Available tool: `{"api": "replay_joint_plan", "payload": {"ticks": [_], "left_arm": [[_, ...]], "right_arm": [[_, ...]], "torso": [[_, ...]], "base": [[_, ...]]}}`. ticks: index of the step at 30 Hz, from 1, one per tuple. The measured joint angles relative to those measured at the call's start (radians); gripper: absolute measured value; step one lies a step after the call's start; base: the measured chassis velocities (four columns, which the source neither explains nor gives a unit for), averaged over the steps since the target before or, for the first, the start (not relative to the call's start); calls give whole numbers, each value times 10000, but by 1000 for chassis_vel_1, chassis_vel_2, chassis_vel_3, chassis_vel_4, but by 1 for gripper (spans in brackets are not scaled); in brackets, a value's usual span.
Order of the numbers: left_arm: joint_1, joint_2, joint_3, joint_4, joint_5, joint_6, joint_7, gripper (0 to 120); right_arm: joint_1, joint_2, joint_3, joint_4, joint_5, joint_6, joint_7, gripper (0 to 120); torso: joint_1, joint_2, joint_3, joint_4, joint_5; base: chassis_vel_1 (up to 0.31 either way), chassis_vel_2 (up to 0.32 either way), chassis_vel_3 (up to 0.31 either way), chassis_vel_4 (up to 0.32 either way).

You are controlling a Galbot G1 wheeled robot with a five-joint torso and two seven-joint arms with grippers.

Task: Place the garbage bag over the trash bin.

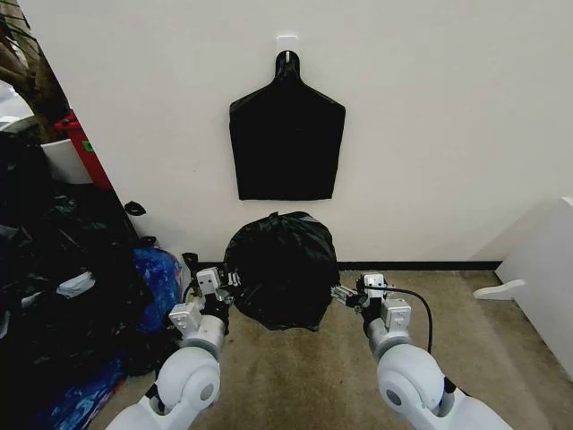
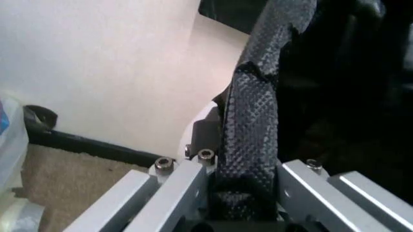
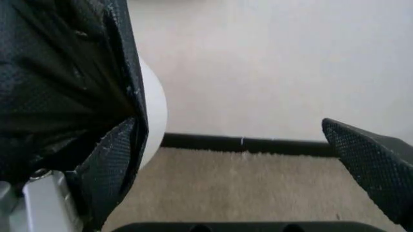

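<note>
The garbage bag (image 1: pixel 282 269), glossy black and wrinkled, bulges in a round mound on the floor against the wall. It covers the trash bin, of which a curved white strip (image 3: pixel 154 111) shows beside the plastic. My left gripper (image 1: pixel 218 281) is at the bag's left edge. In the left wrist view that gripper (image 2: pixel 264 58) has its textured fingers together at the black plastic (image 2: pixel 348 96). My right gripper (image 1: pixel 347 295) is at the bag's right edge and stands open (image 3: pixel 229 125). One of its fingers (image 3: pixel 116 159) lies against the bag and the other is well apart.
A flat black bundle (image 1: pixel 286 143) hangs from a wall hook above the bag. A blue plastic bag (image 1: pixel 157 278) and dark clutter fill the left side. White furniture (image 1: pixel 546 269) stands at the right. Bare carpet lies between it and the bag.
</note>
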Motion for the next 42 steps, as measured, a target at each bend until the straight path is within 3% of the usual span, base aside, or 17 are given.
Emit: {"api": "replay_joint_plan", "payload": {"ticks": [17,24,32,36,39,40,41,42], "left_arm": [[179,65,-26,-503,-947,359,-234,1],[53,-34,-76,-156,-1653,513,-674,1],[-12,-34,-60,285,-1326,504,-554,1],[55,71,-25,652,-321,138,284,1],[94,161,-47,881,129,-178,969,1],[94,161,-47,881,129,-178,969,1],[105,192,-60,934,245,-273,1181,1],[137,299,-90,1069,587,-587,1887,1]], "right_arm": [[-162,-153,266,-224,-114,158,-434,100],[-487,-497,413,460,239,178,-442,100],[-841,-674,696,1616,853,271,-316,100],[-843,-945,1337,2621,2355,134,-412,100],[-814,-1298,2609,3034,4750,-349,-1173,100],[-814,-1298,2609,3034,4750,-349,-1173,100],[-790,-1395,3066,3043,5469,-611,-1432,100],[-655,-1712,4220,2831,7466,-1388,-2322,100]], "torso": [[0,0,0,-2,0],[0,0,0,-2,-2],[0,0,0,-1,0],[0,0,0,0,-2],[0,0,0,0,-1],[0,0,0,0,-1],[0,0,0,-1,-1],[0,0,-1,-2,-1]], "base": [[0,0,0,0],[0,0,0,0],[0,0,0,0],[0,0,0,0],[0,0,0,0],[0,0,0,0],[0,0,0,0],[0,0,0,0]]}}
